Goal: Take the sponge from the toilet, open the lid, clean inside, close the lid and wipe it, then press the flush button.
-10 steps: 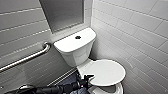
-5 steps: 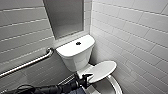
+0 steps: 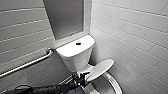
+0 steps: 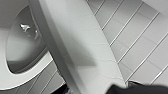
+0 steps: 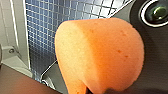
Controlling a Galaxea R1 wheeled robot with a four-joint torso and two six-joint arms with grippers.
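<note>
Sponge point(image 5: 100, 55) is held clamped in the right gripper point(image 5: 100, 86), well clear of the toilet point(image 3: 75, 53). Lid point(image 3: 100, 70) is seen half raised and tilted, with the left gripper point(image 3: 80, 78) at its edge near the tank; that gripper is wide open.

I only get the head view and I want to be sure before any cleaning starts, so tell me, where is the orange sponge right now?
Observer: The sponge hangs close before the right wrist camera, clear of the gridded floor behind it, so it looks held.
Operator: Okay, and what's under the lid?
Observer: The left wrist view looks past the tilted-up lid into the bowl, where water glints.
</note>
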